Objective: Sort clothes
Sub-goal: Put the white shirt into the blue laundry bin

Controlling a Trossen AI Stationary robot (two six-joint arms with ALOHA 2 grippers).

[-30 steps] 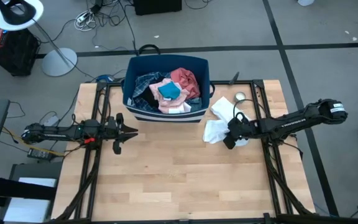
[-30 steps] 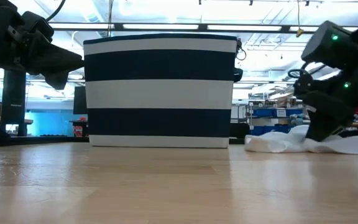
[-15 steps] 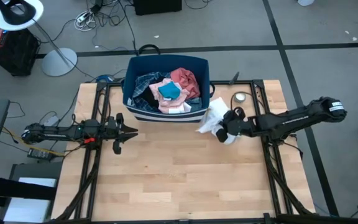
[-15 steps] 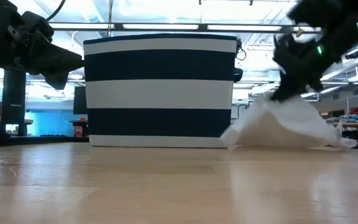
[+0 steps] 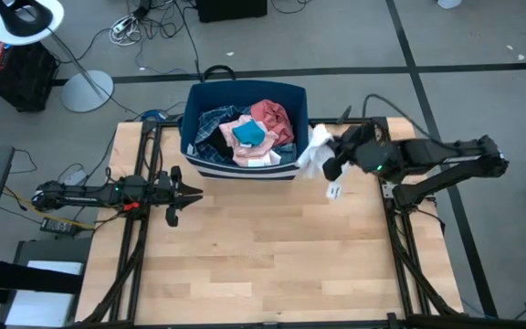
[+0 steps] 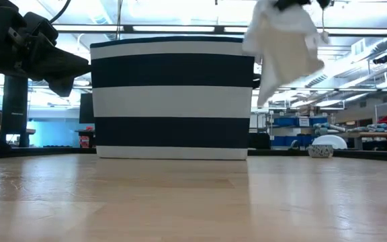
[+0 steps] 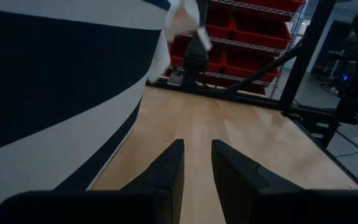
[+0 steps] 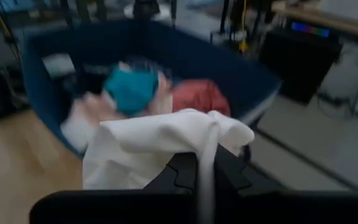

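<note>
White cloth (image 5: 319,151) pinched in right tool (image 5: 334,157), upper right beside bin (image 5: 210,157).
Soft, light, drapes limp; best gripped at bunched folds. Left tool (image 7: 196,163) slightly open, empty.

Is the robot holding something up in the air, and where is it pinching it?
Yes. The right end effector holds the white garment by its bunched top, beside the bin. The left end effector holds nothing.

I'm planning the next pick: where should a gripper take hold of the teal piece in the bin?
Grip the teal piece at its raised middle, coming straight down from above: it lies on top of the pile in the bin, whose walls block the sides. The right gripper holds the white cloth.
</note>
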